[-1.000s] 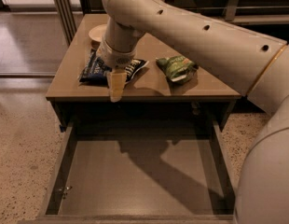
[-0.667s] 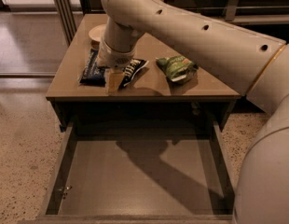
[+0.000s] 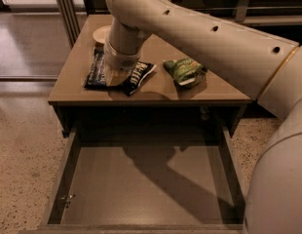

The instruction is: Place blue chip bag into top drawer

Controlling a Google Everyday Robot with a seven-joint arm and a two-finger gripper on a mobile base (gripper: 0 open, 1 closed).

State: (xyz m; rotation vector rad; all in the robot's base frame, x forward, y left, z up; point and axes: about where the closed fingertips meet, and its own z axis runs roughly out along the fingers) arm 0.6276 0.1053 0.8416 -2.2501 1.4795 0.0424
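Note:
The blue chip bag (image 3: 98, 73) lies flat on the brown table top (image 3: 156, 89), left of centre, with white lettering showing at its right end. My gripper (image 3: 113, 78) reaches down from the cream arm and sits right on the middle of the bag, covering it. The top drawer (image 3: 141, 184) is pulled fully out below the table's front edge, and its flat bottom holds nothing.
A green snack bag (image 3: 184, 71) lies on the table to the right of the gripper. A pale round plate (image 3: 101, 34) sits at the back left of the table. My arm (image 3: 214, 38) crosses above the table's right half. Speckled floor surrounds the table.
My gripper has closed on the blue chip bag. The bag, green bag and drawer have not moved.

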